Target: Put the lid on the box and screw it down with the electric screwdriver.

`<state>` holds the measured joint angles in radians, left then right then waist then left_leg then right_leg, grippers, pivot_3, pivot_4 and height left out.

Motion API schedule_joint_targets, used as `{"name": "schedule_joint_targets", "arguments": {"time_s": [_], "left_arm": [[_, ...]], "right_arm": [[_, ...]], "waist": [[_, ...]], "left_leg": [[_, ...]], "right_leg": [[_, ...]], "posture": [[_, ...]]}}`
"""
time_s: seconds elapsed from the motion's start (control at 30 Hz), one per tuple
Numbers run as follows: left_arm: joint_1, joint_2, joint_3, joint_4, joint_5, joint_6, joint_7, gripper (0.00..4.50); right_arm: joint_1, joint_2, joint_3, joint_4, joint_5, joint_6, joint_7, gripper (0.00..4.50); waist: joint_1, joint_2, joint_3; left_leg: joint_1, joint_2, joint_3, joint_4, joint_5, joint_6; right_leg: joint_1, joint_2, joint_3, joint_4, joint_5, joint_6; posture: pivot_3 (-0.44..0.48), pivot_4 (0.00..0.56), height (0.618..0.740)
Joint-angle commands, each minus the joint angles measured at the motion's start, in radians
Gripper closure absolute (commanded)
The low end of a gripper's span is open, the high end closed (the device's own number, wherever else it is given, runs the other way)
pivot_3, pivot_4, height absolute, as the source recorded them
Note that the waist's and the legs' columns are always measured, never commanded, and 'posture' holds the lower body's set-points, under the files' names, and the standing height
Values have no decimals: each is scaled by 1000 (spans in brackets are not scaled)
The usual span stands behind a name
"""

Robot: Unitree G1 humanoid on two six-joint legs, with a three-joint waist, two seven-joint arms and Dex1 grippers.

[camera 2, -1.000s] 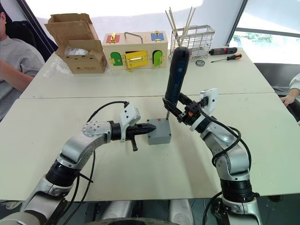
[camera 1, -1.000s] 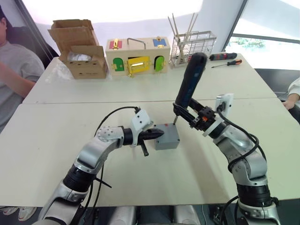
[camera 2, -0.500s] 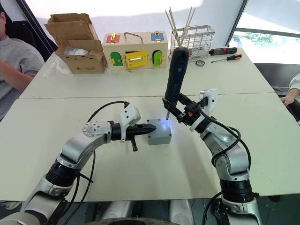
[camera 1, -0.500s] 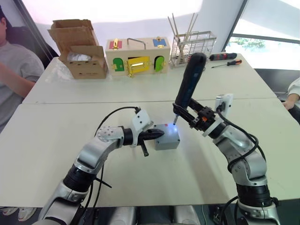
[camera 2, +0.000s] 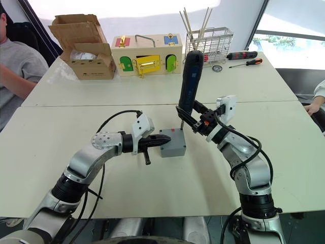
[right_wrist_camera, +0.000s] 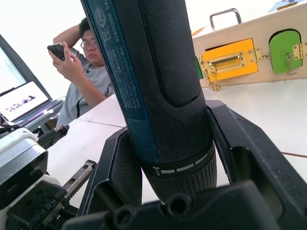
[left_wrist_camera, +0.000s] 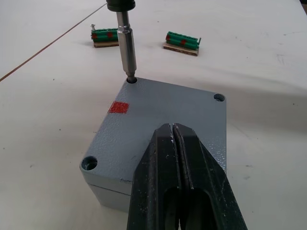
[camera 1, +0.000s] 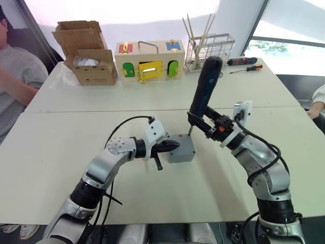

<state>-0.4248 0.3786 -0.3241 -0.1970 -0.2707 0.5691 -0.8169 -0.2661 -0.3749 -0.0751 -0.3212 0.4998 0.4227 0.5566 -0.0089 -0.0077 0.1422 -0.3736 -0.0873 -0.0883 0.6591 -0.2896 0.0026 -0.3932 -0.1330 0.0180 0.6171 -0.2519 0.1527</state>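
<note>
The grey box [camera 1: 183,153] stands mid-table with the lid [left_wrist_camera: 144,112] seated on top; a small red mark [left_wrist_camera: 118,107] shows on the lid. My left gripper [left_wrist_camera: 172,128] is shut, its tips resting on the lid's top from the left side. My right gripper [camera 1: 197,119] is shut on the electric screwdriver [camera 1: 206,84], holding it near its lower end, tilted slightly. The metal bit [left_wrist_camera: 127,45] sits in the lid's corner screw hole. No light shows at the tip.
At the table's back stand a cardboard carton [camera 1: 87,55], a wooden latch box [camera 1: 149,61], a wire rack [camera 1: 208,51] and two manual screwdrivers [camera 1: 242,61]. Two green terminal blocks [left_wrist_camera: 181,40] lie to the right of the box. A person [camera 1: 15,81] sits at the left.
The light at the screwdriver's tip, lit half a second ago, is now off. Both grippers and the box stay in place.
</note>
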Motion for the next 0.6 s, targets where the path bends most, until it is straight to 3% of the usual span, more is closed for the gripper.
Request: {"name": "schedule_joint_targets", "arguments": {"time_s": [0.03, 0.23, 0.47, 0.53, 0.6], "left_arm": [[28, 8, -11, 8, 7, -7, -7, 4500], [75, 12, 50, -67, -27, -10, 17, 4500], [24, -59, 161, -115, -115, 30, 95, 4500], [-1, -61, 168, -131, -136, 55, 99, 4500], [-23, -39, 141, -188, -187, 113, 54, 4500]], "right_arm": [[-63, -44, -76, -42, 74, 76, -17, 2674], [-189, -154, -206, -119, 259, 236, -44, 2674], [-261, -175, -276, -67, 389, 408, -183, 2674], [-279, -213, -283, -43, 410, 497, -222, 2674], [-300, -358, -308, 38, 377, 597, -215, 2674]], "waist": [[1, 2, 2], [5, 6, 8], [3, 6, 11], [3, 6, 13], [7, 7, 18]], "left_leg": [[-1, 0, 0, 0, 0, 0], [-9, -1, 0, 0, 0, 0], [-17, 0, 0, 0, 1, -1], [-18, -1, 0, 1, 1, -1], [-19, -1, 0, 2, 1, 0]], "right_leg": [[-1, 0, 0, 0, 0, 0], [-8, -1, 0, 0, 0, 0], [-17, -1, 0, 2, 1, 0], [-17, -1, 0, 2, 1, 0], [-17, -1, 0, 1, 1, -1]], "posture": [[0, 150, 734], [0, 150, 734], [0, 150, 734], [0, 150, 734], [0, 150, 734]]}}
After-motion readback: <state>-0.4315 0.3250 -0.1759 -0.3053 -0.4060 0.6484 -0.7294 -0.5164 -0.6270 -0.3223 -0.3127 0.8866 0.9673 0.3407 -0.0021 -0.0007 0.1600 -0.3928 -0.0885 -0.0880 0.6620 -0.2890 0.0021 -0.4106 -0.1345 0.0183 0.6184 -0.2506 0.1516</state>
